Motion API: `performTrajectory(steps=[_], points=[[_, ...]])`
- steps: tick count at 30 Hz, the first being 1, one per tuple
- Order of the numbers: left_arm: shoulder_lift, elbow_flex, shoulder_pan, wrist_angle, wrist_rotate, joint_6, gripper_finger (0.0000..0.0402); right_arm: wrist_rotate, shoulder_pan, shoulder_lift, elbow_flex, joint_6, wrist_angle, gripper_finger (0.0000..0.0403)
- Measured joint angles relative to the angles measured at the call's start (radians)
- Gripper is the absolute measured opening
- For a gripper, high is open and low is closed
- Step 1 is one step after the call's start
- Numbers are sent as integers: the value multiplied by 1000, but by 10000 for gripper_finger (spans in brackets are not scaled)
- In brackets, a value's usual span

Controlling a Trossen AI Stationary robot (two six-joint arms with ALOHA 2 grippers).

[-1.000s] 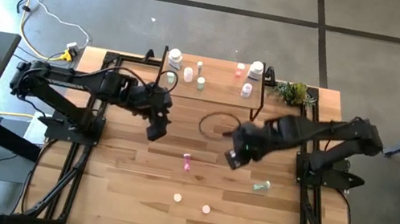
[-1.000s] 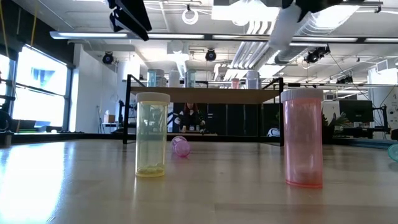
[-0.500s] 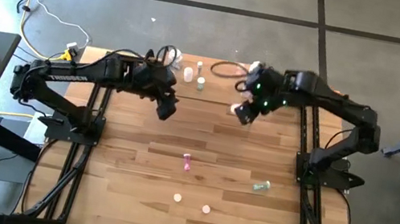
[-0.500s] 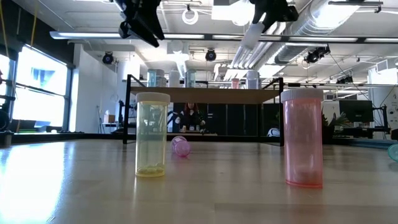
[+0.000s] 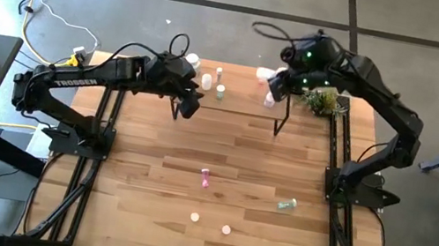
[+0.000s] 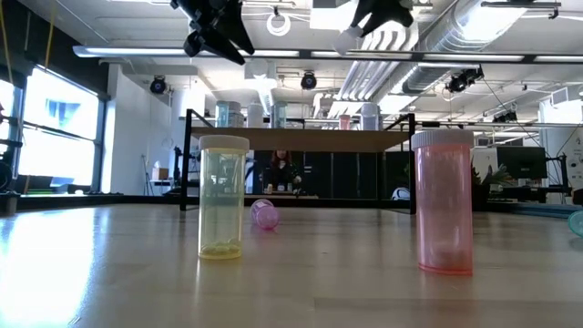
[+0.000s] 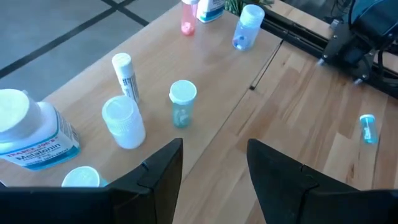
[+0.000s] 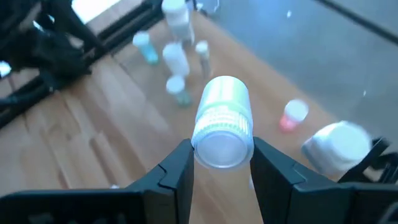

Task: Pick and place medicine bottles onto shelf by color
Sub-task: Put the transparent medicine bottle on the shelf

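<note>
Nearest me on the tabletop (image 5: pixel 215 203), the leftovers are waiting: a yellow bottle (image 6: pixel 222 198) and a pink bottle (image 6: pixel 444 202) standing upright close to the low camera, a small pink one lying on its side (image 6: pixel 265 214) behind them, and a pale teal one lying off toward the right arm's base (image 5: pixel 286 205).

Farther back, I am holding the left gripper (image 7: pixel 211 168) parted and empty above the near edge of the shelf (image 5: pixel 241 100), looking down on a green-tinted bottle (image 7: pixel 182 104), a white-capped bottle (image 7: pixel 123 122), a slim white tube (image 7: pixel 126 76) and a large white jar (image 7: pixel 28 134). I am judging it best to keep this arm clear of them while the other works.

Farthest out, the right gripper (image 8: pixel 221 163) is clamping a clear white-capped bottle (image 8: pixel 222 122) by its sides, high over the shelf's right end. Below it I am seeing a white-capped pink bottle (image 8: pixel 292 115) and a wide white jar (image 8: pixel 339 144), with the white group farther along.

To place it well, I am thinking the bottle belongs with the whites, so I should be carrying it along above the standing caps, lowering straight into a bare gap, keeping it upright, and releasing only once its base seems seated. The risk I am weighing is a finger clipping a neighbour on the way down.
</note>
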Motion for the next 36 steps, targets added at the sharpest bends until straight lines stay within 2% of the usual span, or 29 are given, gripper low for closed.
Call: performTrajectory(steps=[8,12,21,27,36], points=[[0,0,1,13,-8,56,168,-27,-71,29,63,-46,78,114],[0,0,13,13,-9,77,168,-31,-81,91,139,-65,29,114],[0,0,57,11,-6,78,168,-35,-79,240,295,-105,-201,114],[0,0,61,11,3,78,168,-35,-69,304,310,-147,-332,114],[0,0,61,11,3,78,168,-35,-5,403,310,-216,-354,114]])
